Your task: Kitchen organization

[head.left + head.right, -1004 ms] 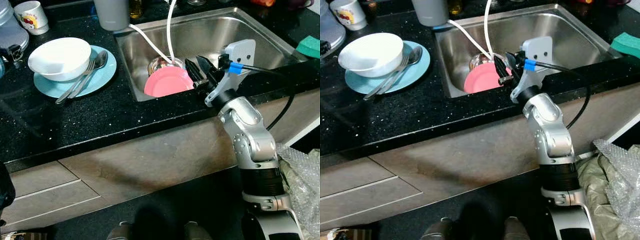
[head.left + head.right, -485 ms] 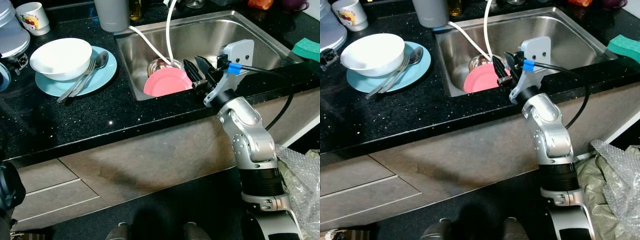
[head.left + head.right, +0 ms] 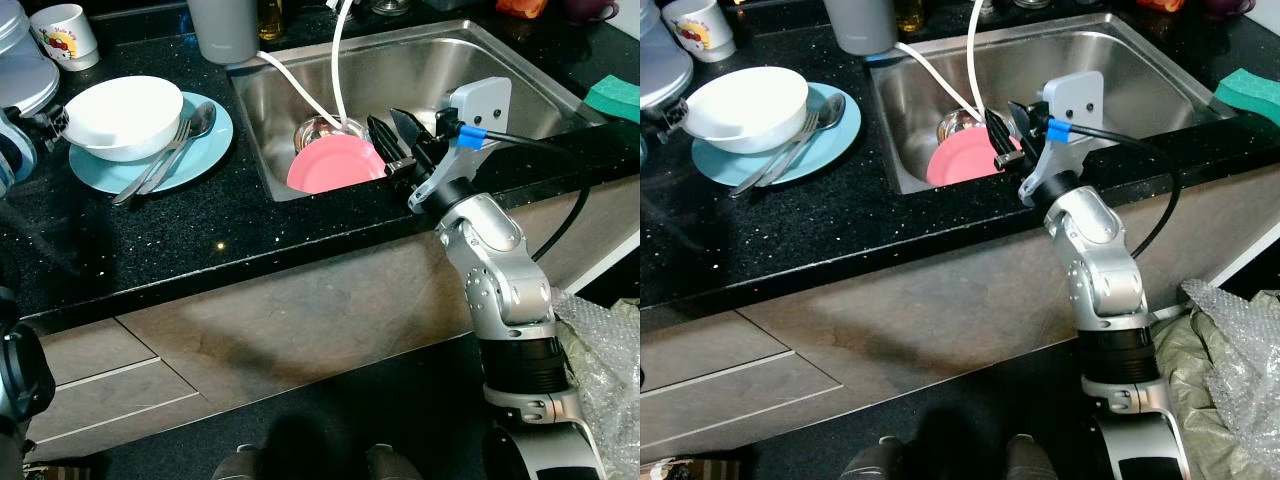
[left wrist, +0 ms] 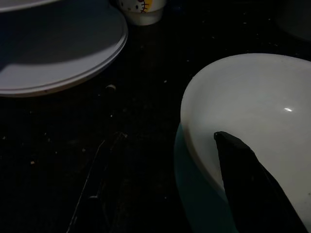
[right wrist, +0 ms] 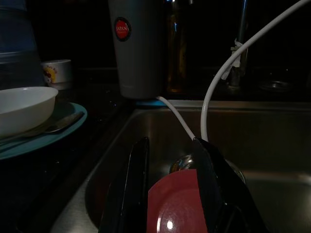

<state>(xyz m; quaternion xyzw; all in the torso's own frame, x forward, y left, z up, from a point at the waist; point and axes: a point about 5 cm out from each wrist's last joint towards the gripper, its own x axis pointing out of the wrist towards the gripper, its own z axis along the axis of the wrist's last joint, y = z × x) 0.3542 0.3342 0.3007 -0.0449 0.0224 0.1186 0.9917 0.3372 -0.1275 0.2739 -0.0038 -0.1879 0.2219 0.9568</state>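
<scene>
A white bowl [image 3: 120,115] sits on a light blue plate [image 3: 205,150] on the black counter, with a fork and spoon [image 3: 178,142] beside it. My left gripper [image 3: 673,114] is at the bowl's left rim and open; one black finger [image 4: 248,179] lies over the bowl's inside, and the other shows dimly outside it. A pink plate [image 3: 335,165] leans in the steel sink [image 3: 480,60]. My right gripper [image 3: 392,130] hovers open at the sink's front edge, just above the pink plate, which shows between its fingers [image 5: 211,184].
A grey tumbler [image 3: 222,28] and a printed mug [image 3: 65,32] stand at the back. Two white hoses [image 3: 338,70] drop to the sink drain [image 3: 318,128]. A green sponge [image 3: 615,95] lies far right. Bubble wrap [image 3: 600,350] is on the floor at right.
My left gripper has come in from the left edge and reached the white bowl's rim. The right arm and pink plate have stayed put.
</scene>
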